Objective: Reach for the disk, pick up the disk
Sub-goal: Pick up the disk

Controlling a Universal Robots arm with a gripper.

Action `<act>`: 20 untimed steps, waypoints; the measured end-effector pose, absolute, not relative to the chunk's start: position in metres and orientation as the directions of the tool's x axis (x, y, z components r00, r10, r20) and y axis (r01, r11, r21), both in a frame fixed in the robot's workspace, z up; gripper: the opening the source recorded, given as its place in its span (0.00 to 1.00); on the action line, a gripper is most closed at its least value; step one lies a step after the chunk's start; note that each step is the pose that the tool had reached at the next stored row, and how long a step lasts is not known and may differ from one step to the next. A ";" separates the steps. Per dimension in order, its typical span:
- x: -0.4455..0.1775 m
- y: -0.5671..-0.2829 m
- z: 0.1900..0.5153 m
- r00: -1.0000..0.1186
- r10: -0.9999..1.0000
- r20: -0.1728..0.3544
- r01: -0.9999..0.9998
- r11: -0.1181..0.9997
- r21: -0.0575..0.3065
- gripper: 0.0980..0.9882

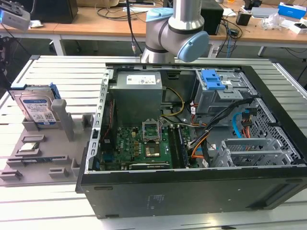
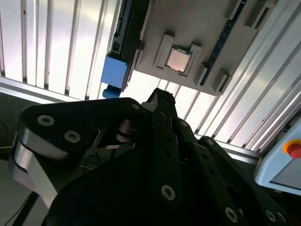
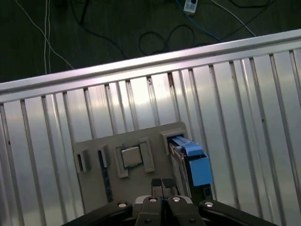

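Silver rectangular hard disk with blue plastic bracket, standing on edge in grey plastic fixture tray on bench.
Upright slotting apparently leaves its top edge free for gripping. Black end effector over tray, closed fully, holding nothing.

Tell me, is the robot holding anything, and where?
Nothing is held. The fingers are closed together with nothing between them, and the disk stands untouched in the grey holder.
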State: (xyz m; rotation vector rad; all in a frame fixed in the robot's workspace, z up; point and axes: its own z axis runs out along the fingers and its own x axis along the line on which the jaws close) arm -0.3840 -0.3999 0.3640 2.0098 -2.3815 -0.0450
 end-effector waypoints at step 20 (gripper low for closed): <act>-0.384 -0.400 0.364 0.016 -1.000 0.001 -0.999 -0.016 0.038 0.01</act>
